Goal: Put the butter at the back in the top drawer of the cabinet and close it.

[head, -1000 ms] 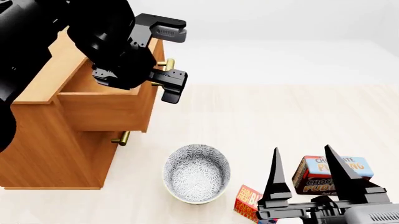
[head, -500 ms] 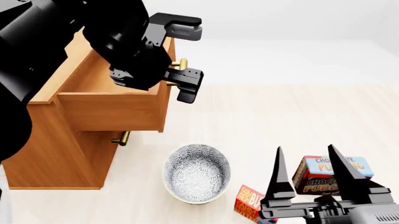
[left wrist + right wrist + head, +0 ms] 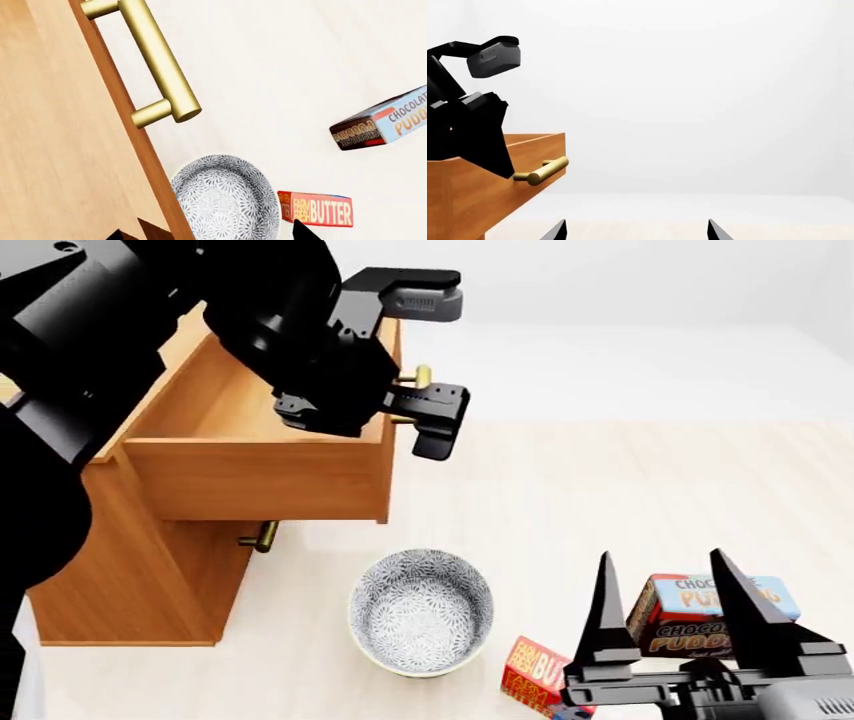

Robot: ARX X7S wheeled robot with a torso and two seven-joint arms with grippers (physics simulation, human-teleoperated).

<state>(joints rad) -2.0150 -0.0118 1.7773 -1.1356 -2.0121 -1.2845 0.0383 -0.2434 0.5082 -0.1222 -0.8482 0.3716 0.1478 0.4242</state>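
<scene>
Top drawer (image 3: 254, 475) of the cabinet (image 3: 127, 590) is pulled out, wooden inside visible and empty as far as we can see. Our left gripper (image 3: 407, 390) sits at the drawer front by the brass handle (image 3: 157, 70); from the head view we can't tell whether its jaws grip the bar or are spread, and the left wrist view shows the handle clear of the fingertips.

Butter (image 3: 531, 672) is not in the drawer yet. It lies on the floor just right of the patterned bowl (image 3: 420, 612), with the chocolate pudding box (image 3: 694, 615) near it on the far side. Our right gripper (image 3: 678, 625) hangs above that area, jaws wide apart and holding nothing.

Risks from here:
- Butter and pudding box sit close together; an off-line descent could grab the pudding or knock both.
- Bowl is just beside the butter, so one finger could hit its rim and shove it.
- Butter is partly hidden behind the right gripper in the head view, so alignment is poor.
- Left arm is over the drawer opening and could block the drop at the back.
</scene>
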